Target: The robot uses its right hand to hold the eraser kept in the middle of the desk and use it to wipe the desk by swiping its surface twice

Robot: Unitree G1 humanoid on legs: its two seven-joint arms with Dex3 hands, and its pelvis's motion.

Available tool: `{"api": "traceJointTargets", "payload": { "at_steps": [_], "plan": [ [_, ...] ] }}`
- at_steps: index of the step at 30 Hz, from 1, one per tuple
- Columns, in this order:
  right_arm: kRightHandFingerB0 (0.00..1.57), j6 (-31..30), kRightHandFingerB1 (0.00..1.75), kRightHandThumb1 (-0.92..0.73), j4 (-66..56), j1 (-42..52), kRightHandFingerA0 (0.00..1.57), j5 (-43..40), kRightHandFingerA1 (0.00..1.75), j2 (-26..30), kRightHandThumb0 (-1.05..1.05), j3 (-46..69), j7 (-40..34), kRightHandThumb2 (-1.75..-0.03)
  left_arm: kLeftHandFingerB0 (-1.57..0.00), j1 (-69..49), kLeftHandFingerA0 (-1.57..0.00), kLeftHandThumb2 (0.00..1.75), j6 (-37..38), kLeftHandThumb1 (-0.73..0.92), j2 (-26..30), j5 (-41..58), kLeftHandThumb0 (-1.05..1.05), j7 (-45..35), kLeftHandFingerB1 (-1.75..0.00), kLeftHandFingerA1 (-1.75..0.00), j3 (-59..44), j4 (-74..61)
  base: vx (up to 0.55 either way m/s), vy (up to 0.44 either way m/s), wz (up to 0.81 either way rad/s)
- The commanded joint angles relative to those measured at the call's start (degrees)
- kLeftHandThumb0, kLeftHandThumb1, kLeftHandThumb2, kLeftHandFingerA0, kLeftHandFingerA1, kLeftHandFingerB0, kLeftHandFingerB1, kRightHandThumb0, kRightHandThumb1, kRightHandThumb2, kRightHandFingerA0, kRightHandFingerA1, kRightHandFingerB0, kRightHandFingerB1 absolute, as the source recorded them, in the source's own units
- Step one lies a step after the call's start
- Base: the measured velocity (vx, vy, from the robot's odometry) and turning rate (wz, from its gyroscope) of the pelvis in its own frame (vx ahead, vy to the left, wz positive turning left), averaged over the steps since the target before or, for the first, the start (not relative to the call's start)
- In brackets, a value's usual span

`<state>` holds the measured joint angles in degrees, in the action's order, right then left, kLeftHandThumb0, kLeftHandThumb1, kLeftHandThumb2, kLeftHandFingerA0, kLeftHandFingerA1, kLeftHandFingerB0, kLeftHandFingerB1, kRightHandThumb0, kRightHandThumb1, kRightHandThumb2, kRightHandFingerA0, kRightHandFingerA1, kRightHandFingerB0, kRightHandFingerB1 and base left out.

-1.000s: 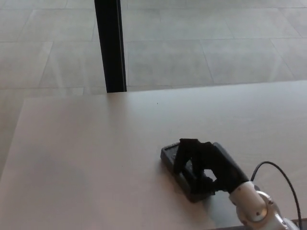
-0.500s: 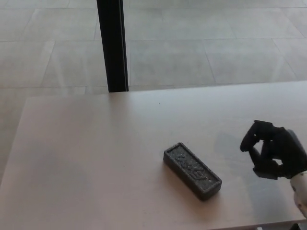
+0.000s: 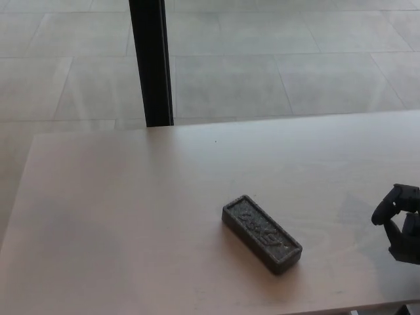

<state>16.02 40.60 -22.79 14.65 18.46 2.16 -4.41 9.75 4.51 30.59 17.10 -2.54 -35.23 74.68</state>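
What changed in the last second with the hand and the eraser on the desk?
The right hand let go of the eraser and pulled away to the right, now at the picture's right edge, holding nothing. The eraser lies flat on the desk at about the same spot and angle. The desk and the black post behind it are unchanged.

Only the robot's black right hand (image 3: 401,223), thick-fingered and made of dark plastic, shows from where the head looks down, and just part of it at the right edge. One finger (image 3: 387,207) curls forward and downward, its tip hooked toward the left; the thumb rises from below to meet it, nearly closing a ring. It holds nothing. The wrist and forearm are cut off by the frame. The left hand does not show.
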Motion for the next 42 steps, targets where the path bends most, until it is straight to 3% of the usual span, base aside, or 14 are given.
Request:
{"api": "traceJointTargets", "payload": {
  "at_steps": [1, 7, 9, 11, 13, 19, 20, 21, 22, 25, 26, 30, 32, 42],
  "plan": [
    [0.71, -0.8, 1.54, -0.61, 0.6, -0.5, 0.84, -0.7, 1.75, 1.8, -0.22, 1.9, -2.7, -0.90, -0.63, -0.2, -0.71, 0.66, 0.5, 0.92, 1.8, 0.3, -0.67, 0.2, -0.54, -0.61, 0.0, -0.1, 0.00, 0.000, 0.00],
    [0.72, -0.2, 1.54, -0.60, -0.1, -1.7, 0.84, -2.5, 1.75, 3.8, -0.25, 5.1, -3.5, -0.98, -0.65, -0.5, -0.74, 0.66, 0.2, 0.90, 0.6, 1.4, -0.65, 0.1, -0.57, -0.63, -1.1, -0.1, 0.00, 0.000, 0.00],
    [0.69, 1.2, 1.46, -0.64, -0.3, -1.0, 1.04, -3.2, 1.75, 4.8, -0.20, 6.9, -4.2, -0.93, -0.65, -1.4, -0.72, 0.66, 0.6, 0.90, 0.7, 1.1, -0.67, -0.3, -0.56, -0.62, -1.1, -0.2, 0.00, 0.000, 0.00],
    [0.73, 0.7, 1.47, -0.66, -1.1, -0.5, 0.82, -6.2, 1.75, 6.2, -0.24, 10.7, -3.5, -0.84, -0.62, -2.0, -0.72, 0.67, 0.8, 0.91, 0.8, 0.8, -0.66, -0.5, -0.54, -0.61, -0.9, -0.2, 0.00, 0.000, 0.00],
    [0.81, 0.0, 1.37, -0.58, -2.2, 0.8, 0.92, -8.2, 1.66, 7.3, -0.22, 14.2, -3.3, -0.89, -0.66, -2.4, -0.73, 0.67, 0.8, 0.90, 0.5, 0.8, -0.66, 0.0, -0.55, -0.60, -0.9, -0.1, 0.00, 0.000, 0.00],
    [0.78, -2.4, 0.67, -0.73, -5.5, 9.9, 0.77, -13.7, 1.41, 10.0, -0.26, 27.2, -5.1, -0.66, -0.62, -4.0, -0.74, 0.66, 0.8, 0.91, -0.2, 1.1, -0.65, -0.7, -0.54, -0.59, -1.0, -0.1, 0.00, 0.000, 0.00],
    [0.70, -1.1, 0.62, -0.72, -4.6, 11.3, 0.70, -13.8, 1.17, 10.1, -0.29, 28.8, -6.1, -0.61, -0.59, -4.5, -0.67, 1.03, 0.9, 0.70, -0.3, 1.2, -0.65, -0.9, -0.65, -0.68, -1.1, -0.2, 0.00, 0.000, 0.00],
    [0.46, -3.4, 0.52, -0.70, -3.9, 15.9, 0.65, -18.2, 1.50, 9.3, -0.37, 34.7, -6.1, -0.61, -0.58, -5.6, -0.66, 1.04, 1.4, 0.71, -0.4, 1.0, -0.66, -1.6, -0.65, -0.69, -1.0, -0.2, 0.00, 0.000, 0.00],
    [0.43, -6.3, 0.44, -0.67, -4.5, 18.9, 0.69, -18.9, 1.44, 8.9, -0.38, 37.4, -7.3, -0.63, -0.63, -6.2, -0.73, 0.67, 1.4, 0.89, -0.6, 1.3, -0.66, -1.9, -0.55, -0.61, -1.2, -0.2, 0.00, 0.000, 0.00],
    [0.33, -7.3, 0.43, -0.71, -5.5, 26.3, 0.60, -19.7, 1.23, 6.8, -0.32, 42.4, -8.7, -0.61, -0.67, -8.1, -0.77, 0.66, 0.9, 0.88, -0.9, 1.9, -0.65, -1.6, -0.56, -0.64, -2.0, 0.0, 0.00, 0.000, 0.00],
    [0.33, -8.6, 0.39, -0.71, -4.4, 26.7, 0.52, -23.2, 0.90, 5.9, -0.31, 45.6, -8.3, -0.60, -0.63, -8.9, -0.74, 0.67, 1.1, 0.90, -0.9, 0.9, -0.65, -2.5, -0.52, -0.61, -1.2, 0.2, 0.00, 0.000, 0.00],
    [0.31, -11.2, 0.37, -0.68, 4.2, 28.8, 0.62, -24.3, 1.52, 7.2, -0.31, 48.9, -8.0, -0.62, -0.62, -9.5, -0.73, 0.67, 1.0, 0.90, -0.8, 0.7, -0.67, -2.8, -0.52, -0.61, -1.0, 0.0, 0.00, 0.000, 0.00],
    [0.35, -11.5, 0.36, -0.63, 12.9, 26.9, 0.75, -26.8, 1.27, 8.8, -0.26, 52.1, -9.6, -0.59, -0.60, -9.5, -0.74, 0.67, 1.0, 0.91, -0.6, 0.3, -0.67, -2.2, -0.51, -0.57, -0.7, 0.2, 0.00, 0.000, 0.00],
    [0.36, -14.5, 0.37, -0.70, 14.4, 26.3, 0.65, -28.0, 1.14, 4.6, -0.36, 51.2, -5.3, -0.60, -0.66, -9.5, -0.76, 0.66, 0.7, 0.90, -0.1, 0.3, -0.66, -1.6, -0.56, -0.66, -0.4, 0.3, 0.00, 0.000, 0.00]
  ]
}}
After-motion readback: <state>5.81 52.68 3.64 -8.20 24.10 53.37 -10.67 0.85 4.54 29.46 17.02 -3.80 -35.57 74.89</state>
